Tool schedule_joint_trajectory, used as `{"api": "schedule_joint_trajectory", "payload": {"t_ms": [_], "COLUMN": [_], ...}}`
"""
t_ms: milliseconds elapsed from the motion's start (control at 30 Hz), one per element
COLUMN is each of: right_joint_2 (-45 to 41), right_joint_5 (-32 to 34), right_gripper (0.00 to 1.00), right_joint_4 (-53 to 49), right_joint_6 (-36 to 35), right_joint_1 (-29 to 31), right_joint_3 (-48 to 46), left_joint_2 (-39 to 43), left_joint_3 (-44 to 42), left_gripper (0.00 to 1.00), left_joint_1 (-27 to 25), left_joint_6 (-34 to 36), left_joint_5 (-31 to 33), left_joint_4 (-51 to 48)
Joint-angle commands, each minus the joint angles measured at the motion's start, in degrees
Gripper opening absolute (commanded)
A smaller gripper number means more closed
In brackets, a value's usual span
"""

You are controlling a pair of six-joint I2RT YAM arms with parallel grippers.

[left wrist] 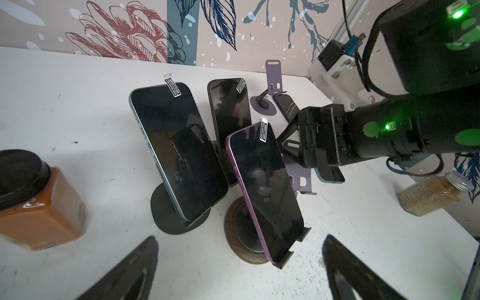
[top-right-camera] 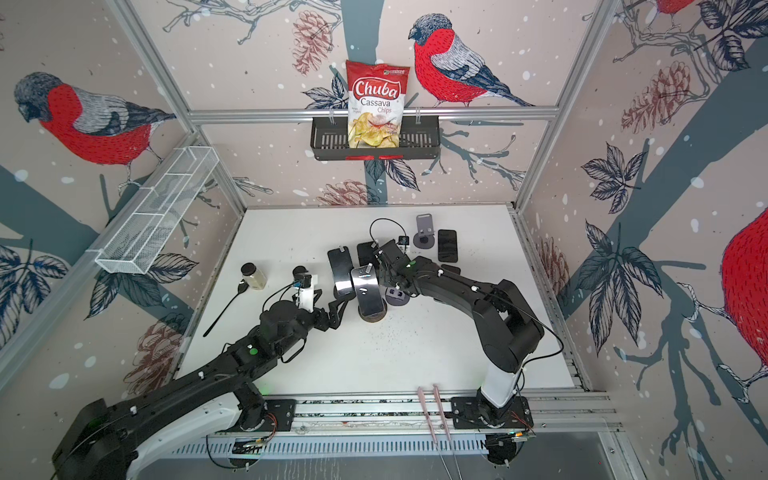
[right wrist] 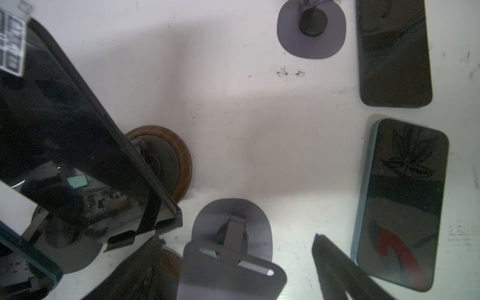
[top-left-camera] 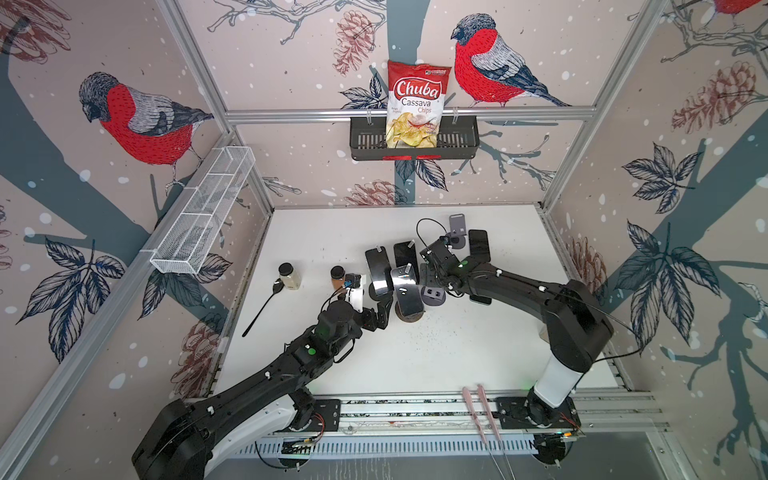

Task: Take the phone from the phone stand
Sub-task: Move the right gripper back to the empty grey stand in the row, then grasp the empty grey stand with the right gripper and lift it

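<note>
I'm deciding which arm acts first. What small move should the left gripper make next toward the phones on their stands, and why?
Probably ease the left gripper forward until its fingers flank the purple-edged phone. Its jaws are open and empty, and that phone, leaning on the round wooden-based stand, sits straight ahead between them in the left wrist view, nearest of the three.

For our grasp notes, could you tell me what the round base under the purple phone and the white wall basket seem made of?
Round base: wood or wood-look veneer, brown grain showing, around a matte black disc. White wall basket: likely white-coated wire mesh, with a see-through grid.
</note>
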State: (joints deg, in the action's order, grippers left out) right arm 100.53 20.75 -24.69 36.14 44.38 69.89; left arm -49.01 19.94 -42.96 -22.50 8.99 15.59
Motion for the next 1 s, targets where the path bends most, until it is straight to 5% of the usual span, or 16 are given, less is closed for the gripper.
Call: {"api": "schedule_joint_trajectory", "payload": {"t_ms": [0, 633, 967], "right_joint_2": [1.13, 5.20, 4.29], "right_joint_5": [-0.12, -0.27, 0.54], "right_gripper": [0.90, 0.63, 0.60], "right_joint_4": [-0.64, -2.57, -2.02], "right_joint_6": [1.03, 1.35, -2.67], "right_joint_1": [0.27, 0.62, -0.30], "right_joint_3": [0.80, 3.03, 3.69], "left_joint_2": [0.32, 2.34, 2.86], "left_joint_3": [-0.19, -1.22, -0.72], "left_gripper": [0.97, 0.97, 0.97], "left_joint_1": [-0.02, -0.02, -0.02], "left_joint_6": [0.29, 0.60, 0.70], "left_joint_5": [-0.17, 0.41, 0.74], "left_joint_4": [0.99, 0.40, -0.43]}}
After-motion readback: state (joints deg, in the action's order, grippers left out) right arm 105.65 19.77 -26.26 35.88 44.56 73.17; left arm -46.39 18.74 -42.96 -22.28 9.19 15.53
